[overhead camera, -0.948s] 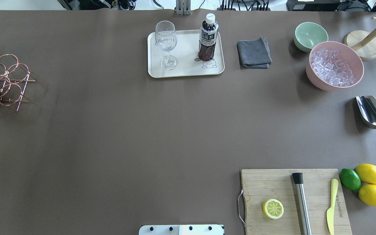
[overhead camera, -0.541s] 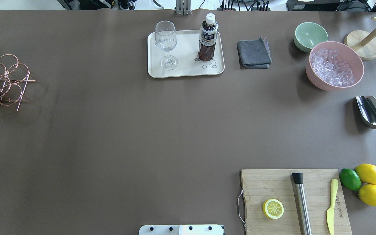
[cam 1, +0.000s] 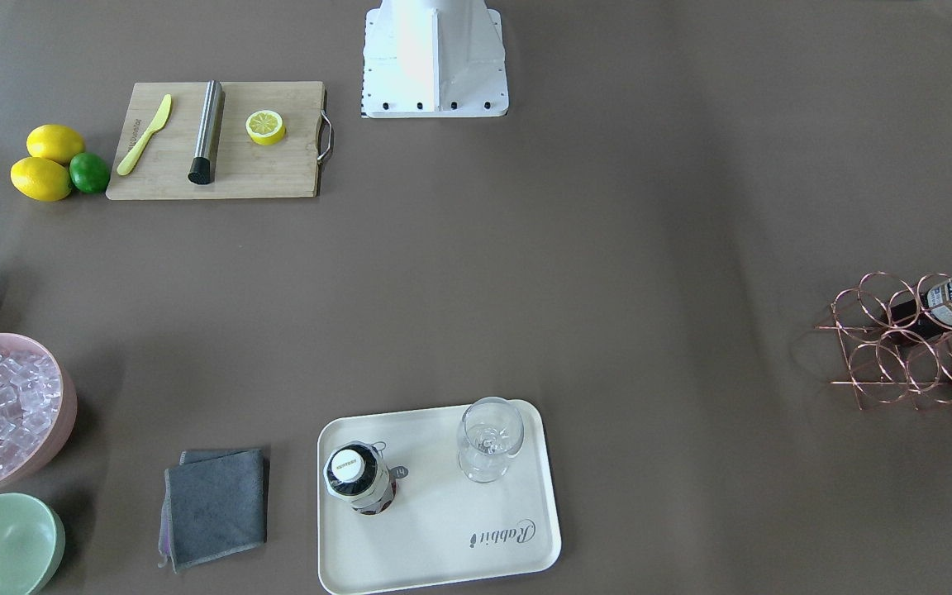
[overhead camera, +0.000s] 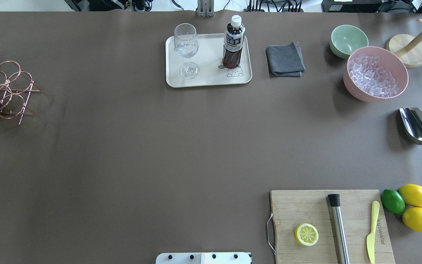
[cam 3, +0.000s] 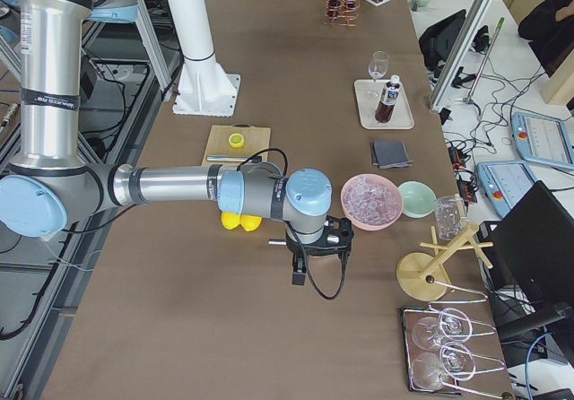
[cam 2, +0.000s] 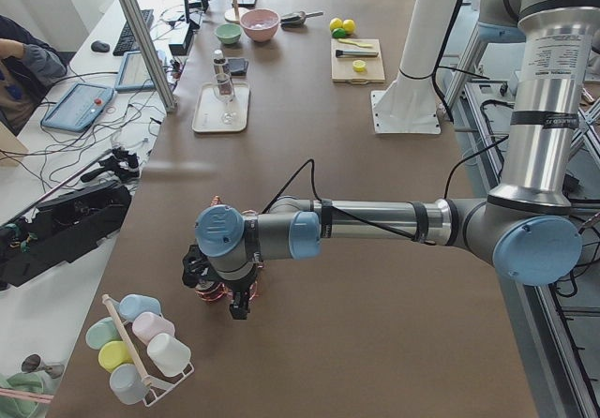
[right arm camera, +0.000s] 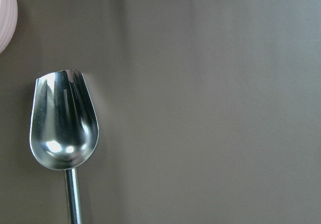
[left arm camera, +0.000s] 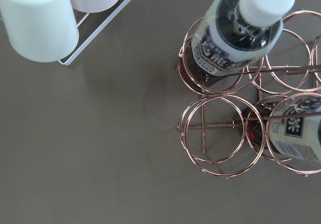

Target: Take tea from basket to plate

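Observation:
One tea bottle [overhead camera: 233, 44] stands upright on the cream tray [overhead camera: 211, 58], also in the front view [cam 1: 358, 479] on the tray [cam 1: 443, 529]. The copper wire basket [overhead camera: 4, 91] is at the table's left end, and in the front view [cam 1: 906, 355]. The left wrist view looks down on the basket [left arm camera: 220, 133] with two tea bottles in it [left arm camera: 241, 28] [left arm camera: 296, 128]. My left gripper [cam 2: 230, 296] hangs right over the basket; I cannot tell if it is open. My right gripper [cam 3: 305, 265] hangs over the table near the scoop; I cannot tell its state.
A wine glass [overhead camera: 186, 49] shares the tray. Grey cloth [overhead camera: 285, 59], green bowl [overhead camera: 348, 40], pink ice bowl [overhead camera: 376, 73] and steel scoop [overhead camera: 418, 126] are at the right. A cutting board [overhead camera: 328, 225] holds a lemon half. A cup rack [cam 2: 141, 348] stands beside the basket.

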`<state>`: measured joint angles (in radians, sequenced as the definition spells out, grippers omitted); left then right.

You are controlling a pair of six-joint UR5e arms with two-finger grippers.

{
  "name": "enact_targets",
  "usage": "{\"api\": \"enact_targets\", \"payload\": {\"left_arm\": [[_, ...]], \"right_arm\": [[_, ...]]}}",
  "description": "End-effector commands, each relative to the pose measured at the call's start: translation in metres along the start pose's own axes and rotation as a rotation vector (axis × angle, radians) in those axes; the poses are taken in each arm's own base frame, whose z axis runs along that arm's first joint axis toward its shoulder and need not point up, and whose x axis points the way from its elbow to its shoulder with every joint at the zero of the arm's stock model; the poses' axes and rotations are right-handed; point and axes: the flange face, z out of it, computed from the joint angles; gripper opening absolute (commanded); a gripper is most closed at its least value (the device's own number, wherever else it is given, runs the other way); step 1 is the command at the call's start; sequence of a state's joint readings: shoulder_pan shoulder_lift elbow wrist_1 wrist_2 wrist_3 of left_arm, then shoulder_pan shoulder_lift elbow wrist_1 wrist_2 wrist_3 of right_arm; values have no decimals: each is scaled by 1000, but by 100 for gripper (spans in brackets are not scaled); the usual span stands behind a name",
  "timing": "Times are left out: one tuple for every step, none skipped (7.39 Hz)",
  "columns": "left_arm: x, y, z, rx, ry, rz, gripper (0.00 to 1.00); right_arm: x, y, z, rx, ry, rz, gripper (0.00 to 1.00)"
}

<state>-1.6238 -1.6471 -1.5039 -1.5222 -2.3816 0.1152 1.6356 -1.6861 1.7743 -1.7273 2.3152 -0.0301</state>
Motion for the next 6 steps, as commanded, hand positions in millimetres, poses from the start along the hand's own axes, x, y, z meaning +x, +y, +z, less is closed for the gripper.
{"api": "enact_targets", "payload": {"left_arm": [[15,-7,12,20,-8,72,98],[15,-6,11,19,-2,64,98],[15,-3,9,21,0,40,98],[17,-3,7,24,17,8,98],[21,-3,3,33,35,-22,98],[20,3,3,34,34,-26,98]], "right_arm": [[14,4,6,-10,0,36,100],[21,3,15,-24,-6,47,100],[21,3,14,-23,-6,47,100],[21,3,13,-21,-5,48,100],[22,3,13,-19,-3,49,100],[23,3,13,-21,-2,51,100]]}}
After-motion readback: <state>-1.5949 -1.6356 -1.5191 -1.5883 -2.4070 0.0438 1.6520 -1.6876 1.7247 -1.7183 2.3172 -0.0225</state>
